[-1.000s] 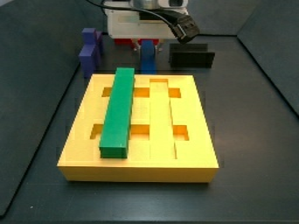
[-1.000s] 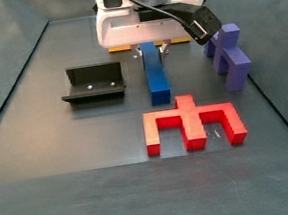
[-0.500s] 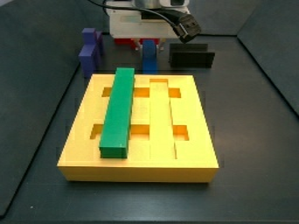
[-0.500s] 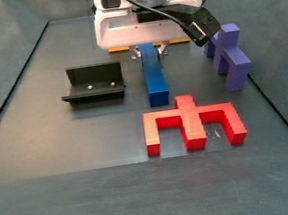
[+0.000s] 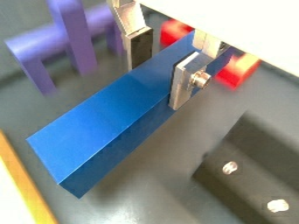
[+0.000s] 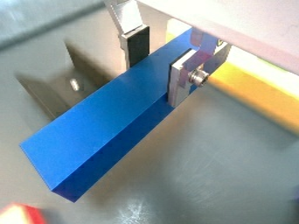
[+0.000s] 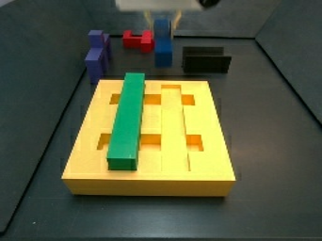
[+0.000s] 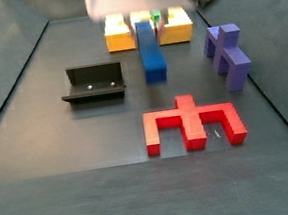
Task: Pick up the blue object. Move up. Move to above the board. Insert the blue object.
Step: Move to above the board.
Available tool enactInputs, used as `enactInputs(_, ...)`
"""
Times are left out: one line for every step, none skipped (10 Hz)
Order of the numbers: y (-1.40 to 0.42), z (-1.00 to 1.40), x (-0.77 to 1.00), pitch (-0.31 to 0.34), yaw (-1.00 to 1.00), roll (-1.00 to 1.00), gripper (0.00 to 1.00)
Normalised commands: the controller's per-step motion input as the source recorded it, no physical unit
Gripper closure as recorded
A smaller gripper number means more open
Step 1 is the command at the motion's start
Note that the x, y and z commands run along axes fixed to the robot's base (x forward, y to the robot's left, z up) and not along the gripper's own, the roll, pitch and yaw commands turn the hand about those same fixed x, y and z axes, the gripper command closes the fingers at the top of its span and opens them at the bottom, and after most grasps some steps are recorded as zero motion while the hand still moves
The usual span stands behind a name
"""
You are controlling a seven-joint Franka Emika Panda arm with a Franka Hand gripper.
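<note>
The blue object [image 7: 164,44] is a long plain blue bar hanging off the floor in my gripper [image 7: 164,19], behind the board. It also shows in a side view [image 8: 150,50]. In both wrist views the bar [image 5: 117,118] [image 6: 111,122] lies between the fingers, and my gripper [image 5: 162,68] [image 6: 160,66] is shut on the middle of it. The board [image 7: 201,160] is a large yellow grooved slab that carries a green bar [image 7: 127,118] in its left groove. In a side view only the board's edge [image 8: 120,32] shows behind the bar.
A purple stepped block [image 7: 96,52] [image 8: 228,52] stands beside the bar. A red forked piece [image 8: 190,123] [image 7: 137,40] lies on the floor. The dark fixture [image 7: 206,59] [image 8: 92,83] stands on the other side of the bar.
My gripper has risen with the blue bar in it. The bar has left the floor and sits higher in both side views. The gripper body is now blurred and mostly out of frame.
</note>
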Motion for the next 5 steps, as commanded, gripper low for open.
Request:
enactInputs(-0.01, 1.4, -0.03, 0.021, 0.01, 0.0, 1.0)
enactInputs(-0.01, 1.4, -0.01, 0.004, 0.01, 0.0, 1.0)
enactInputs(-0.01, 1.4, 0.02, 0.045, 0.0, -0.01, 1.0)
enactInputs(-0.01, 1.4, 0.02, 0.062, 0.0, -0.01, 1.0)
enactInputs(0.0, 0.94, 0.02, 0.06, 0.0, -0.01, 1.0)
